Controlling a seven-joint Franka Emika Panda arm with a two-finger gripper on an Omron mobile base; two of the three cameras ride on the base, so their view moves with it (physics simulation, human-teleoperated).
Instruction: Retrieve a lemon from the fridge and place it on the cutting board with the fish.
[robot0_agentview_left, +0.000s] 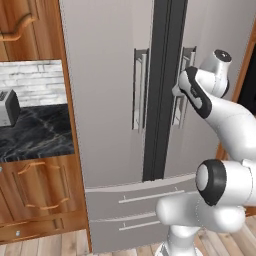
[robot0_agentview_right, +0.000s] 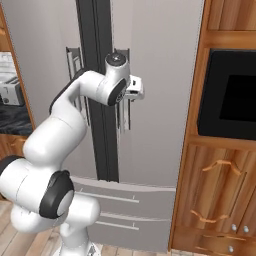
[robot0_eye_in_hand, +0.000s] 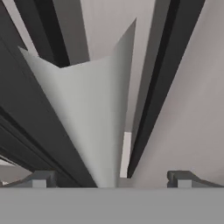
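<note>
The tall light-grey fridge (robot0_agentview_left: 107, 100) (robot0_agentview_right: 160, 65) stands shut, with a dark seam between its two doors and two drawers below. My gripper (robot0_agentview_right: 137, 92) is up against the right door's vertical bar handle (robot0_agentview_right: 123, 107). In the hand view the gripper (robot0_eye_in_hand: 113, 179) is open, its two fingertips (robot0_eye_in_hand: 43, 179) standing wide apart. The grey handle bar (robot0_eye_in_hand: 87, 122) runs up between them, very close to the camera. The lemon, the cutting board and the fish are out of view.
Left of the fridge a silver toaster (robot0_agentview_left: 7, 107) sits on a black marble counter (robot0_agentview_left: 35, 132) over wooden cabinets (robot0_agentview_left: 42, 185). To the right, a black built-in oven (robot0_agentview_right: 231, 95) is set in a wooden cabinet wall (robot0_agentview_right: 220, 180). The left door's handle (robot0_agentview_left: 140, 90) is free.
</note>
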